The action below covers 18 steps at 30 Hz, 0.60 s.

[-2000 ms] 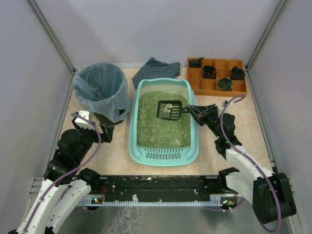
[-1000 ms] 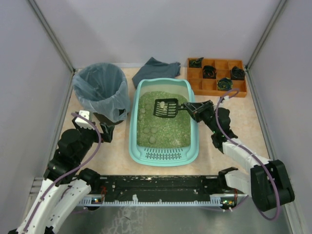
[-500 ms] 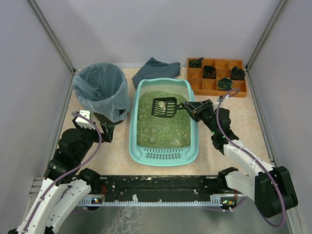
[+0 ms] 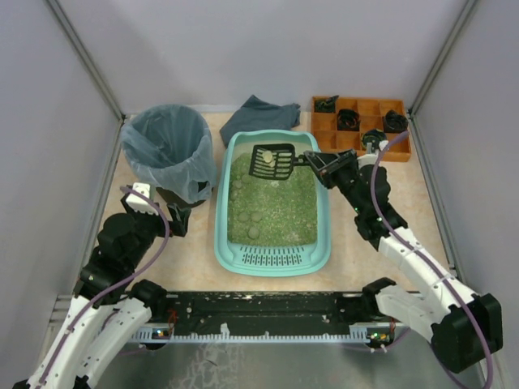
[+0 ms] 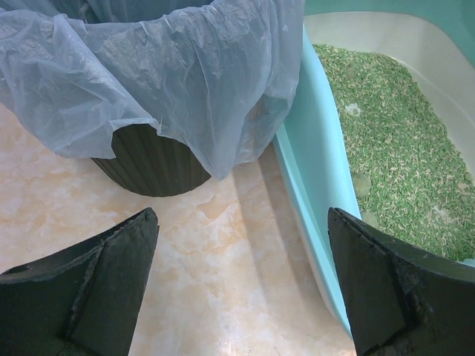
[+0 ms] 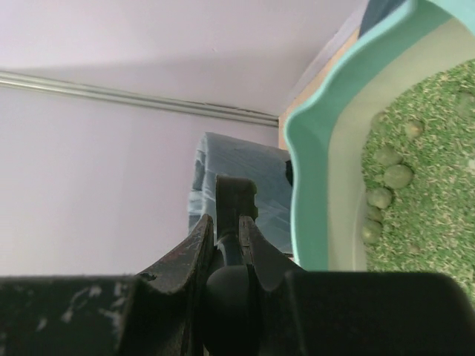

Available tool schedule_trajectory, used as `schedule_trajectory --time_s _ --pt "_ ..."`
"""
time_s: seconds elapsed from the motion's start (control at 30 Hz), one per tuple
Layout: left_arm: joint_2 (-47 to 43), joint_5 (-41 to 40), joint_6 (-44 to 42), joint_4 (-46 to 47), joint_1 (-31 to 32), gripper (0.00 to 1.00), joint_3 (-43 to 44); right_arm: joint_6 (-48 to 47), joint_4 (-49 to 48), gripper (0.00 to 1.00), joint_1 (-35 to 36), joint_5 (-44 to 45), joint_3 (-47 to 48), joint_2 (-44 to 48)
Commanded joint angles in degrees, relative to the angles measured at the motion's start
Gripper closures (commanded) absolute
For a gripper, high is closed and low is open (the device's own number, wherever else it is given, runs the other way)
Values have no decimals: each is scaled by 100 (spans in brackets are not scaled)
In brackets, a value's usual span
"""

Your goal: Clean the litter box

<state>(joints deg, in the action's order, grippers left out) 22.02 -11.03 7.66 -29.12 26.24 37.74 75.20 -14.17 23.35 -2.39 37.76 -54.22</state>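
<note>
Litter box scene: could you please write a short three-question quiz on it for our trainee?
1. True or false: the right gripper is shut on the scoop.
2. Over the litter box, what lies on the scoop? A) one pale clump B) a cloth C) nothing
3. Fill in: the open left gripper sits beside the ___.
Key: 1 true; 2 A; 3 bin.

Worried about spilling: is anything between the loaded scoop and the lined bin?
Nothing visible. The scoop, gripped by the right gripper, carries a pale clump over the litter box; only the box's left wall lies before the bin.
</note>
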Motion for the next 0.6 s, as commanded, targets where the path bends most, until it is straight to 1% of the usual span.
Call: schedule_trajectory --time_s 0.0,0.2,0.33,0.57 --pt "-13 -5 -10 109 -33 0 14 -119 343 100 262 450 763 64" --pt "-24 -11 -9 108 -37 0 8 -215 494 100 776 1059 1302 -177" --pt "-77 -55 10 93 -40 0 14 -504 365 100 960 1037 1723 -603" --pt "-182 -172 50 74 -35 0 6 -608 25 100 1271 1128 2354 -1377"
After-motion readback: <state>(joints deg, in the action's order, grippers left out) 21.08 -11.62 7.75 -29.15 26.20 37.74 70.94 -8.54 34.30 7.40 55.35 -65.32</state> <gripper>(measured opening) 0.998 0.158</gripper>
